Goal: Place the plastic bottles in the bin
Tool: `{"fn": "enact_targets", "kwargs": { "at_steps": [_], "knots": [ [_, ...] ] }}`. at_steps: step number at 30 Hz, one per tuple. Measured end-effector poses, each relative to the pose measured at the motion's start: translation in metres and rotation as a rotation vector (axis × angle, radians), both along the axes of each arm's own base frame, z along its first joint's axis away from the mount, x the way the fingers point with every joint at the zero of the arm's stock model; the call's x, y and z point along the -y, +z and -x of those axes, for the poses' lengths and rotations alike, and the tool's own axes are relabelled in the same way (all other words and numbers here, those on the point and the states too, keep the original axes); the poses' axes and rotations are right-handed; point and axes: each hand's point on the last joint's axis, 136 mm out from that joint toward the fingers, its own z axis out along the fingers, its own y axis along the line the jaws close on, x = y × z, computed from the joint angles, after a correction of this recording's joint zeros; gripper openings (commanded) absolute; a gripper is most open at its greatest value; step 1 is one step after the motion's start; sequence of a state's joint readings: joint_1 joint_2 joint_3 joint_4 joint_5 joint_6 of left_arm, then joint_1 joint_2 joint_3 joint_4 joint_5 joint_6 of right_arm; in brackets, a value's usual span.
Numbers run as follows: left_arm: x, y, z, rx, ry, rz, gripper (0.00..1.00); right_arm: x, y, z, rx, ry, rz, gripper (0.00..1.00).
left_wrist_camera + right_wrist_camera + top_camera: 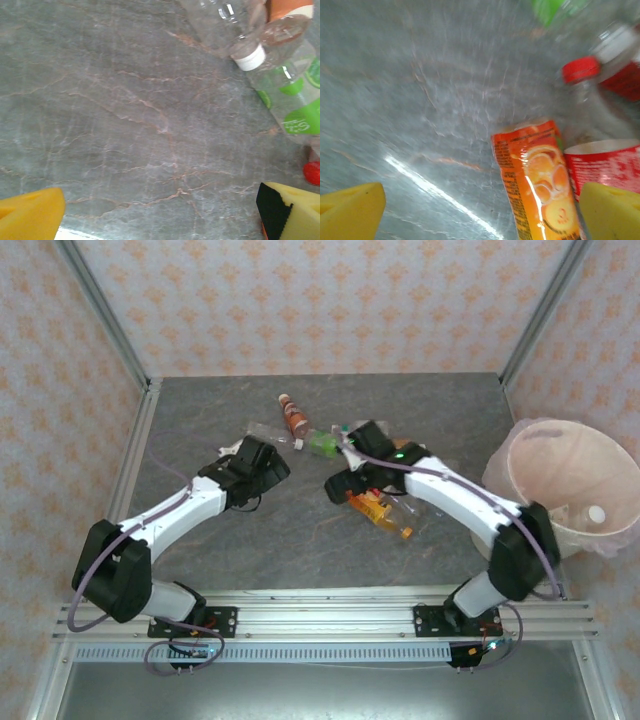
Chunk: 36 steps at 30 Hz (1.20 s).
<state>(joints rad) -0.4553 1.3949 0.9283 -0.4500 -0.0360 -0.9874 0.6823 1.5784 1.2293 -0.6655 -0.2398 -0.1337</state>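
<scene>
Bin [565,465] sits at the right edge of the tabletop [200,430], with at least one bottle [597,513] inside (white cap showing). Plastic bottles [322,444] still lie mid-tabletop toward the far edge, including the orange-label bottle [540,190]. Left gripper [160,220] is spread wide and empty over bare surface. Right gripper [480,215] is spread wide above the orange-label bottle, gripping nothing. Judged partly done, with several left.

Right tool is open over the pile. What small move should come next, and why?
Probably shift the right tool sideways to centre on the orange-labelled bottle, then lower it. Its jaws stand open and empty, the bottle lies off-centre near one finger, and a red-labelled bottle crowds it.
</scene>
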Motion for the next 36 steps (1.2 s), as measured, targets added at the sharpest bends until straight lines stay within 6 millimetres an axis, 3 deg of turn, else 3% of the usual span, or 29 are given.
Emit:
{"fn": "enact_targets", "kwargs": {
  "at_steps": [3, 8, 17, 25, 31, 36],
  "knots": [
    [-0.005, -0.002, 0.006, -0.013, 0.014, -0.015, 1.00, 0.002, -0.034, -0.002, -0.044, 0.029, 0.106, 1.00],
    [-0.012, 0.002, 0.011, 0.000, 0.028, -0.027, 1.00, 0.009, -0.058, -0.005, -0.066, 0.040, 0.186, 0.95],
    [-0.017, -0.003, 0.016, -0.010, 0.041, -0.043, 1.00, 0.010, -0.071, 0.002, -0.073, 0.065, 0.240, 0.88],
    [-0.017, -0.003, 0.016, -0.010, 0.041, -0.043, 1.00, 0.023, -0.099, 0.004, -0.102, 0.056, 0.342, 0.85],
    [-0.017, -0.003, 0.016, -0.010, 0.042, -0.042, 1.00, 0.024, -0.104, 0.004, -0.106, 0.045, 0.358, 0.82],
    [-0.017, -0.003, 0.016, -0.010, 0.044, -0.041, 1.00, 0.019, -0.106, 0.004, -0.106, 0.044, 0.377, 0.73]
  ]
}}
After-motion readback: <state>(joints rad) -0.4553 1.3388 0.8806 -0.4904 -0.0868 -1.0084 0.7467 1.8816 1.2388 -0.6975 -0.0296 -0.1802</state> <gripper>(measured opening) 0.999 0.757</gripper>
